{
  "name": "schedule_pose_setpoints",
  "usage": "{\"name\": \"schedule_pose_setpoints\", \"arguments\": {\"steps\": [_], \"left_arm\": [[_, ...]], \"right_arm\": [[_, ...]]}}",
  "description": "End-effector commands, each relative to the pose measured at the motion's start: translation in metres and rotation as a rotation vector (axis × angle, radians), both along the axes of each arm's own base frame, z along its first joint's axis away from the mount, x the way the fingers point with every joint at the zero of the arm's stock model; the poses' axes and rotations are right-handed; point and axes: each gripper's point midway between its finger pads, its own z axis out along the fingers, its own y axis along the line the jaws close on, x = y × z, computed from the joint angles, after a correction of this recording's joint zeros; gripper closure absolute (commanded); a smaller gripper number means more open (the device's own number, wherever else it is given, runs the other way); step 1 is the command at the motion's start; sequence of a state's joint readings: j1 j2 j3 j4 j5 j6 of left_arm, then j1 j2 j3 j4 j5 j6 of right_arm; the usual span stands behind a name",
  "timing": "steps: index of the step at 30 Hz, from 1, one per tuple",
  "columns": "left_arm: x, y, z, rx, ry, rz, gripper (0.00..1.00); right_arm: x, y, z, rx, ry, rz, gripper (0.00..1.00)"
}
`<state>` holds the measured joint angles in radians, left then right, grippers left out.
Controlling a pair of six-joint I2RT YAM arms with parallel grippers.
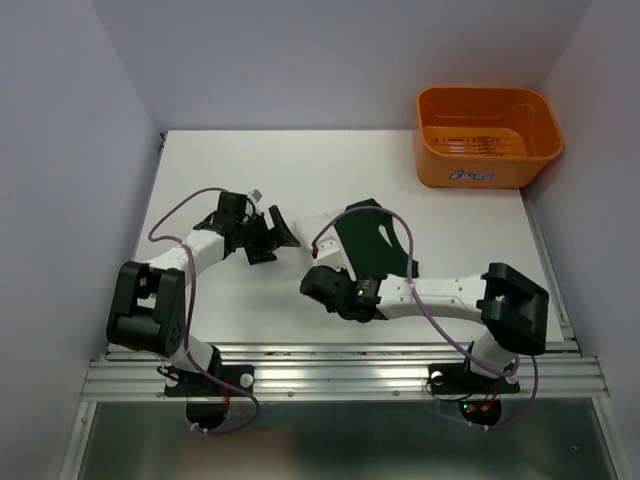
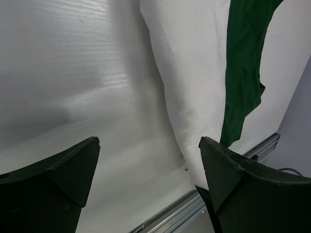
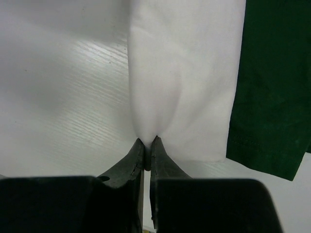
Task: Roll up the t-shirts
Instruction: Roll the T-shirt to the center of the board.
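The t-shirts (image 1: 365, 245) lie flat mid-table, a white garment (image 3: 184, 73) beside a dark green one (image 3: 272, 87). My right gripper (image 3: 147, 141) is shut on the near edge of the white cloth, which puckers up between the fingertips. In the top view the right gripper (image 1: 312, 282) sits at the shirts' near-left corner. My left gripper (image 1: 277, 240) hovers just left of the shirts with its jaws wide open. In the left wrist view the left gripper (image 2: 148, 160) holds nothing; the white cloth (image 2: 194, 73) and the green strip (image 2: 243, 63) lie ahead by its right finger (image 2: 238, 170).
An orange plastic basket (image 1: 487, 135) stands at the back right corner. Purple walls close in the white table (image 1: 230, 180) on three sides. A metal rail (image 1: 340, 372) runs along the near edge by the arm bases.
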<state>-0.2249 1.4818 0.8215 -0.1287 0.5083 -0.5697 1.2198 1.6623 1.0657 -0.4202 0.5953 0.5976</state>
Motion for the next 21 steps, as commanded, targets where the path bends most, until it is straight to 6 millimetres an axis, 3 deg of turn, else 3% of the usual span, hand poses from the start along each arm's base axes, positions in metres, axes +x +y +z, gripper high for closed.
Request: {"name": "schedule_pose_setpoints", "arguments": {"steps": [1,6,21], "left_arm": [[0.013,-0.024,0.007,-0.078,-0.074,-0.033,0.05],[0.018,-0.034,-0.007,-0.108,-0.044,-0.028,0.05],[0.046,-0.066,-0.021,-0.199,-0.028,-0.043,0.11]], "right_arm": [[0.003,0.014,0.026,0.131,-0.033,0.011,0.99],[0.002,0.010,0.029,0.150,-0.024,0.012,0.99],[-0.004,0.001,0.028,0.172,-0.008,0.006,0.99]]}}
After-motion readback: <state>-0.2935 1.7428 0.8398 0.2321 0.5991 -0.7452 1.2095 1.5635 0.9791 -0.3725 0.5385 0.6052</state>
